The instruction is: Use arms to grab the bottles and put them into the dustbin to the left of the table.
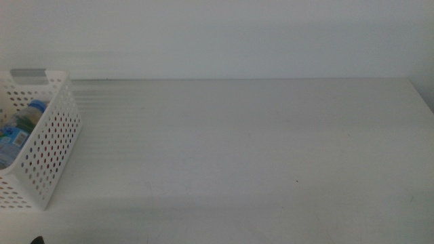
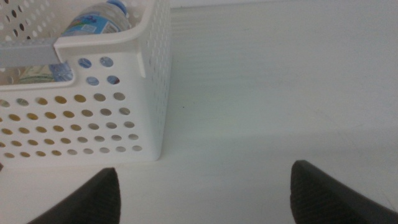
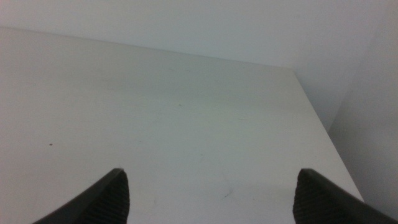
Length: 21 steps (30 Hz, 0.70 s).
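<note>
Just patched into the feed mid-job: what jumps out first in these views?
The white perforated dustbin at the table's left edge catches the eye, with a blue-capped water bottle lying inside it. The rest of the white table is a wide bare stretch in all three views. The left gripper hangs open just beside the bin, holding nothing, and the right gripper waits open over the table's right part.

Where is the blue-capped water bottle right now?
The water bottle lies inside the white dustbin at the table's left edge in the middle view; the left wrist view shows it behind the dustbin's perforated wall.
</note>
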Each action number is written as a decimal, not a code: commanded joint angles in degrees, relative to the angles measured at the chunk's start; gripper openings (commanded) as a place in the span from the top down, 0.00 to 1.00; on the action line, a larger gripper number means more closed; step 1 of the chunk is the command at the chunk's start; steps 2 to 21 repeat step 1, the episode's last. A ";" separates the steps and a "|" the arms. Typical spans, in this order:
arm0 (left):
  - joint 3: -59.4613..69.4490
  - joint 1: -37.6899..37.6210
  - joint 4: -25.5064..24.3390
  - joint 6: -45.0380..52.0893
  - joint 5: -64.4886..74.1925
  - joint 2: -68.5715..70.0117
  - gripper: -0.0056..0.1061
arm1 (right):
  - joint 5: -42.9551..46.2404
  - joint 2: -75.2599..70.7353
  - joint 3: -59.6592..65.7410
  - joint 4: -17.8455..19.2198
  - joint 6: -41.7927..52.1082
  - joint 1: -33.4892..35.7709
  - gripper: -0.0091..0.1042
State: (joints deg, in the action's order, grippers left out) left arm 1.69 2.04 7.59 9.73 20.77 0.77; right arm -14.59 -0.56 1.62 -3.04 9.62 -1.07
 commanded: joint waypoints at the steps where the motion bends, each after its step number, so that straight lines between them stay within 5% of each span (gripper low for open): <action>1: 0.37 0.10 0.28 -0.71 -3.85 0.88 0.14 | 4.43 -1.58 -0.42 0.35 0.72 -0.26 0.30; 21: 0.37 0.10 0.28 -0.71 -3.85 0.88 0.14 | 4.43 -1.58 -0.42 0.35 0.72 -0.26 0.30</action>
